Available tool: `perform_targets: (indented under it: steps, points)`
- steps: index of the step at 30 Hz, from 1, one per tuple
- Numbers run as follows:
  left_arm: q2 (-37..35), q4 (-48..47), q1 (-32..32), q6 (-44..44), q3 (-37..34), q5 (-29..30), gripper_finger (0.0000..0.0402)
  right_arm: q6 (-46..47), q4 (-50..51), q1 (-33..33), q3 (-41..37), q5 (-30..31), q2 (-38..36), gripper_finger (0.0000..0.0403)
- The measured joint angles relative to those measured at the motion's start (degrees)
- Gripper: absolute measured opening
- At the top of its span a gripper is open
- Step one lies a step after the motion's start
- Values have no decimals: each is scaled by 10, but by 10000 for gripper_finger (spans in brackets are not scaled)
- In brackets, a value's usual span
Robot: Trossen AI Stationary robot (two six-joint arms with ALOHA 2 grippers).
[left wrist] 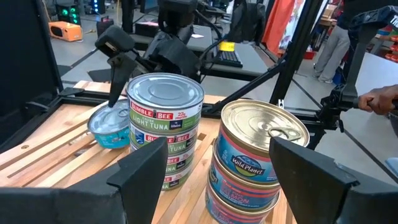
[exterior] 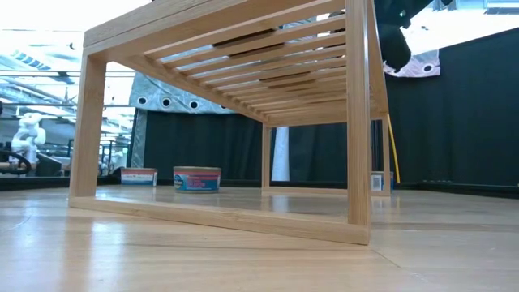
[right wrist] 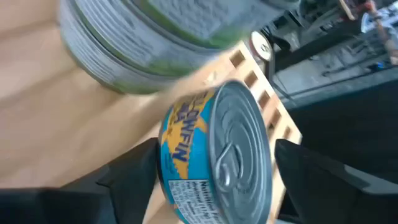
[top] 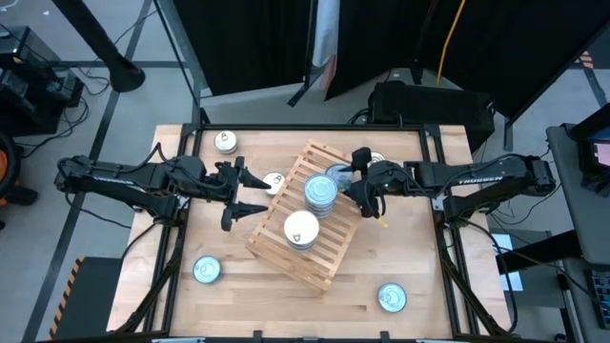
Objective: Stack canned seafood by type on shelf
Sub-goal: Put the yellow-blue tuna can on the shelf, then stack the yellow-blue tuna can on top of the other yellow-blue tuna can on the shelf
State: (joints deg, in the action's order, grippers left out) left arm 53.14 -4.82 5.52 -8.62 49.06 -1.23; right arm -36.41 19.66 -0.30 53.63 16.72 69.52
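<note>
The shelf point(top: 286, 250), a light-wood slatted rack, stands askew mid-table. On it are a stack of silver-topped Bumble Bee tins point(left wrist: 165, 124) and a stack of Wild Planet tins point(left wrist: 258, 158). Beside the first stack a blue-labelled yellowfin tin point(right wrist: 214, 155) lies on the slats point(top: 334, 174). My right gripper point(right wrist: 214, 186) is open, with one finger on either side of this tin. My left gripper point(top: 252, 193) hovers open and empty at the shelf's left edge, facing the stacks. Loose tins rest on the tabletop point(top: 207, 271), point(top: 392, 297), point(top: 226, 142), point(top: 274, 181). My right gripper slants down from the table's right side around the yellowfin tin, which rests on the slats. One fingertip point(left wrist: 114, 99) stands at the tin's rim point(left wrist: 111, 111). Whether it touches the tin, I cannot tell.
The shelf stands on tall legs, with room beneath it point(exterior: 243, 186), where two tins point(exterior: 196, 178), point(exterior: 138, 176) show on the table beyond. A metal frame point(top: 315, 128) borders the table. A person's hand point(left wrist: 379, 99) shows in the room behind.
</note>
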Motion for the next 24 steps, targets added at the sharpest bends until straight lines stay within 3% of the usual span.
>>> perform_targets:
  steps: [4, 13, 17, 21, 24]
  points:
    - [0, 0, 2, 0, 0, 0, 287, 18, -1, 0, 0, -32, -13, 325]
    - [0, -5, 2, 0, 0, 0, 287, 66, 13, 13, 1, -15, -60, 324]
    - [0, -21, 2, 1, 0, 0, 287, 170, 38, 50, 1, -13, -113, 312]
    - [0, -27, 3, 1, 0, 0, 287, 339, 67, 103, 1, -25, -177, 295]
    - [0, -28, 12, 1, 0, -1, 287, 465, 97, 146, 1, -80, -206, 281]
